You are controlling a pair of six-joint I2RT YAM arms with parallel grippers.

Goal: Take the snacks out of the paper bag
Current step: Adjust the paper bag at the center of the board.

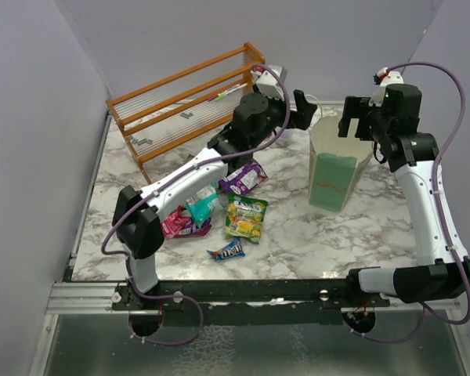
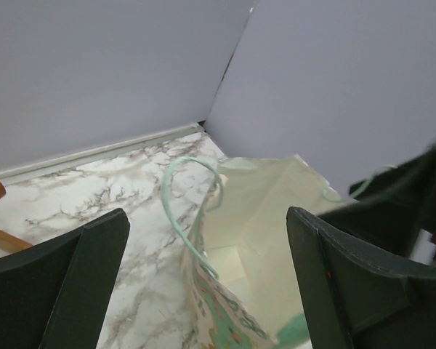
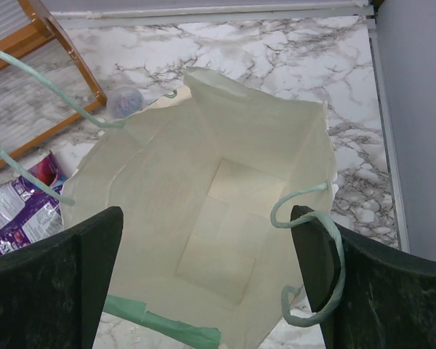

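R gripper [image 3: 206, 218] nearest, jaws wide, empty, poised over upright mint-green paper bag [image 3: 145, 167], right of frame centre, prob. to check inside: cream floor bare. L gripper [image 2: 207, 214] released too, by rim. Shiny crinkly snack packets [image 1: 247, 215] heaped centre-left, top view.

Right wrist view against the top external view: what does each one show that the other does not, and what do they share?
Only the right wrist view looks down into the paper bag to its cream floor, where no packet shows. Only the top external view shows the green-yellow packet, the teal packet, the pink-red packet and the dark blue bar lying on the table left of the bag. Both show the bag, the purple packet and the wooden rack.
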